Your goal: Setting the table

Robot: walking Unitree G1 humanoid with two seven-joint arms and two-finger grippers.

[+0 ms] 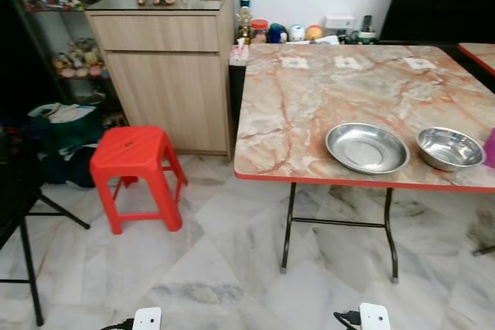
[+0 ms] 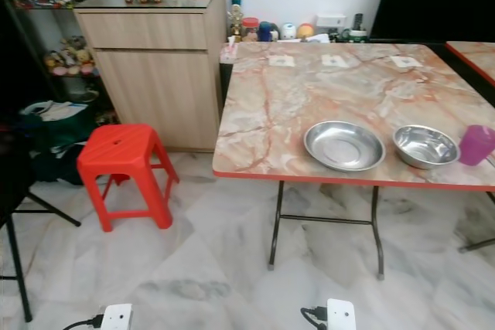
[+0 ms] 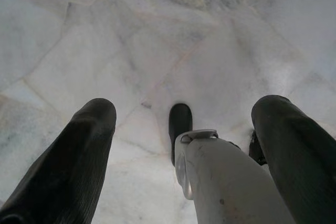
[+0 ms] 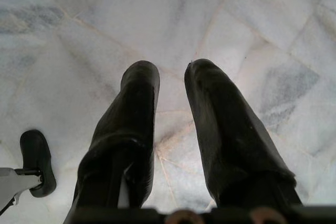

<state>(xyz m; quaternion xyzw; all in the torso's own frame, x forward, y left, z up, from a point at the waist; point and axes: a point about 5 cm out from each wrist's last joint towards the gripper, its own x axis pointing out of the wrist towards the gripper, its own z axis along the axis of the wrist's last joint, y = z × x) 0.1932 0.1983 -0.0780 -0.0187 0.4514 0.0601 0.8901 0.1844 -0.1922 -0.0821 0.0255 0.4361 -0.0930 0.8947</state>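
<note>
The left gripper (image 3: pixel 184 114) hangs wide open over the marble floor (image 3: pixel 157 35), holding nothing; the right gripper (image 4: pixel 172 77) is slightly apart, also empty. The steel plate (image 2: pixel 344 145) and steel bowl (image 2: pixel 426 147) sit side by side near the table (image 2: pixel 309 90) front edge; the purple cup (image 2: pixel 476 144) is cut off

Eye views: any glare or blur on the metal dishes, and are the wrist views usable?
Right eye view: sharp, soft sheen on the steel plate and steel bowl. Left wrist view: bright, left gripper over pale floor. Right wrist view: well lit, right gripper slightly soft.
</note>
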